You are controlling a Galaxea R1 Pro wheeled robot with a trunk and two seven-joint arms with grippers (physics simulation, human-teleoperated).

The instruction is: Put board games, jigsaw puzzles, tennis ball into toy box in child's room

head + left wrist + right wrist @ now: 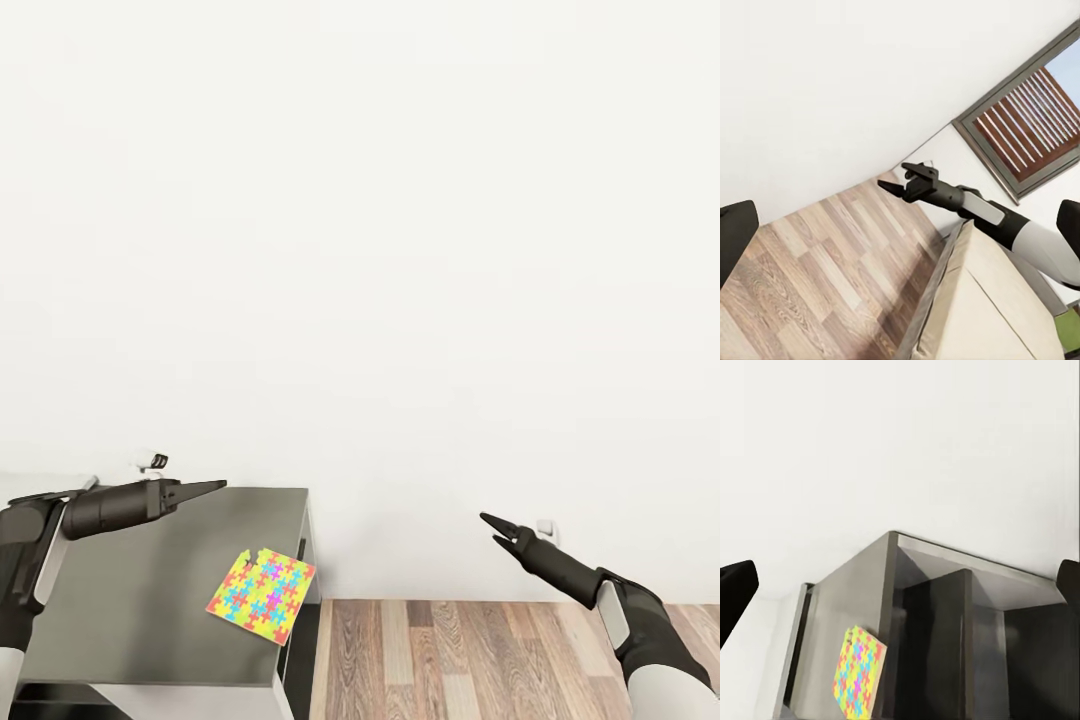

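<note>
Jigsaw puzzle: a thin flat square of interlocking yellow, green, red, blue and pink pieces (262,591) lies flat on the dark grey top of the table (150,600), near that top's right-hand edge and turned slightly, one edge toward the wall at 12 o'clock. The right wrist view also catches it (859,669), close to the same edge.

Table: the low dark grey cabinet section stands against the white wall (400,250); brown wood-plank floor (480,660) begins just past its right side.

Left claw: the black left claw (205,489) hovers above the table's far part, its tip pointing toward 3 o'clock. The puzzle lies at about 5 o'clock from the tip, near and lower. The fingers are wide apart with nothing between them: open and empty.

Right claw: the black right claw (490,522) hangs over the floor, well apart from the table, tip aimed toward 10 o'clock. The puzzle sits at about 8 o'clock from it, across the gap. From the left wrist (894,180) its fingers appear spread apart and empty.

Nearer arm: the left, by a clear margin; a pick-up would likely fall to it, tipping down and to the right onto the square's near edge.

Bed: a cream mattress (982,315) shows beyond the right arm in the left wrist view.
</note>
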